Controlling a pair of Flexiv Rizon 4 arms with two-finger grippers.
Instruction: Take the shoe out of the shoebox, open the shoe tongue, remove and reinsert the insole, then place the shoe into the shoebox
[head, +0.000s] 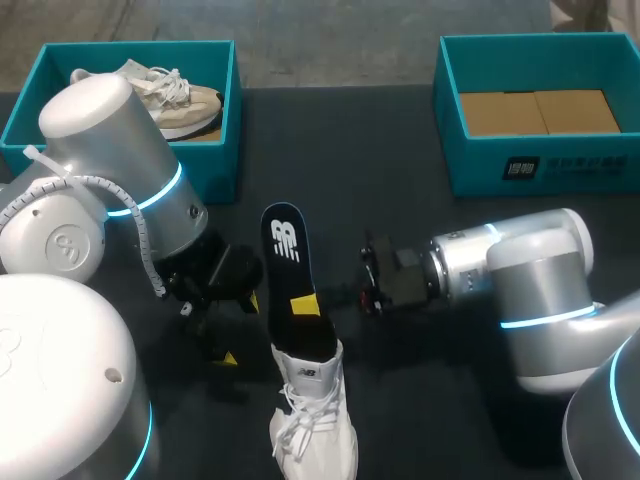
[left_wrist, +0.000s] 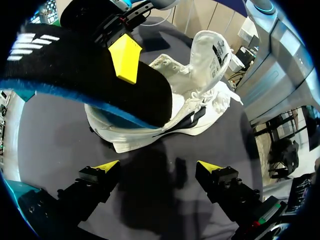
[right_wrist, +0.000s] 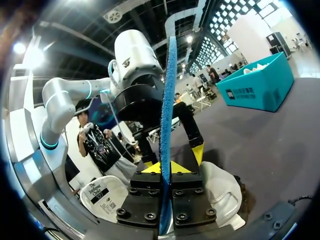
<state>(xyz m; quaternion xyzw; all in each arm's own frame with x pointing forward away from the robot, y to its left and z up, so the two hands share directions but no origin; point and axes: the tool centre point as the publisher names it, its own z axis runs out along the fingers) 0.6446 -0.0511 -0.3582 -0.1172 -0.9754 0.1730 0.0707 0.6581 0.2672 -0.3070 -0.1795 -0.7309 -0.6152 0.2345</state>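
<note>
A white shoe (head: 312, 420) lies on the dark table near the front edge, its tongue pulled open. The black insole (head: 284, 248), with a white logo and a blue underside, sticks out of the shoe's opening toward the far side. My right gripper (head: 306, 304) comes in from the right and is shut on the insole's edge just above the opening; in the right wrist view the insole (right_wrist: 166, 100) stands edge-on between the fingers of the right gripper (right_wrist: 166, 169). My left gripper (left_wrist: 158, 167) is open just left of the shoe (left_wrist: 200, 100), holding nothing.
A teal shoebox (head: 215, 150) at the back left holds a beige shoe (head: 165, 95). A second teal shoebox (head: 450, 110) at the back right has cardboard in its bottom. My left arm (head: 110, 190) bulks over the table's left side.
</note>
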